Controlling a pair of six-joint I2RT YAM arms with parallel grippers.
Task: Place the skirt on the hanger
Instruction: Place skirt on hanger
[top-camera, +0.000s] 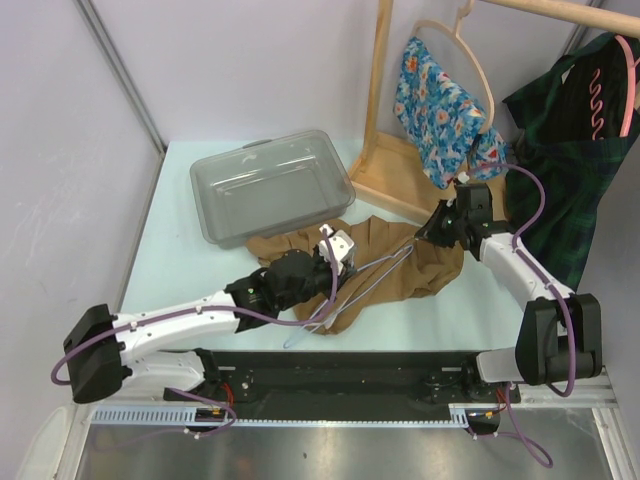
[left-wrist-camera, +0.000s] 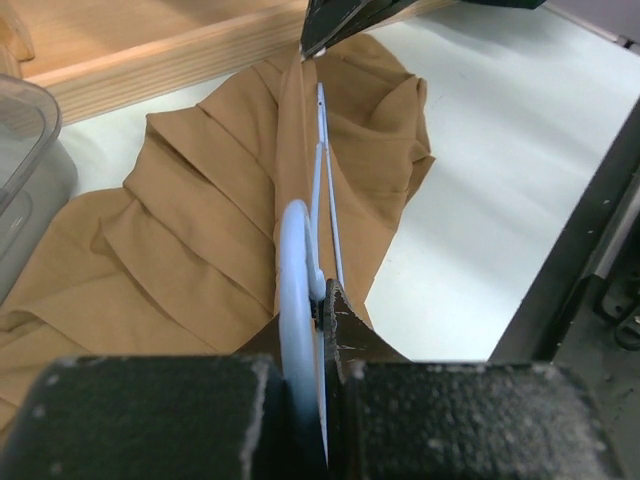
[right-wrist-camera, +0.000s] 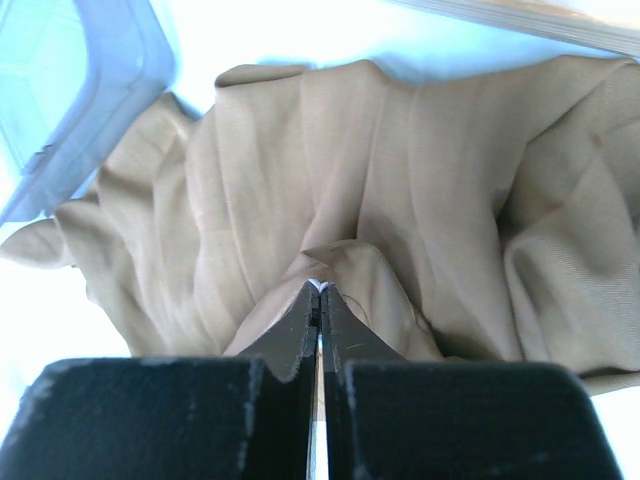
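The tan skirt (top-camera: 400, 272) lies crumpled on the table between the two arms. A thin pale-blue hanger (top-camera: 375, 268) lies across it. My left gripper (top-camera: 335, 265) is shut on the hanger's hook (left-wrist-camera: 296, 290); in the left wrist view the gripper (left-wrist-camera: 318, 300) clamps it and the hanger's wires (left-wrist-camera: 322, 170) run away over the skirt (left-wrist-camera: 200, 230). My right gripper (top-camera: 430, 233) is shut on the skirt, just beyond the hanger's far end. A white sliver shows at this gripper's (right-wrist-camera: 320, 288) tips, and a fold of skirt (right-wrist-camera: 400, 200) bunches against them. The left wrist view shows the right gripper (left-wrist-camera: 335, 20) at the top.
A clear plastic bin (top-camera: 270, 185) stands at the back left, touching the skirt's edge. Behind the skirt is a wooden rack (top-camera: 385, 150) whose rail (top-camera: 580, 12) carries a floral garment (top-camera: 440, 100) and a dark plaid garment (top-camera: 570, 170), close to the right arm.
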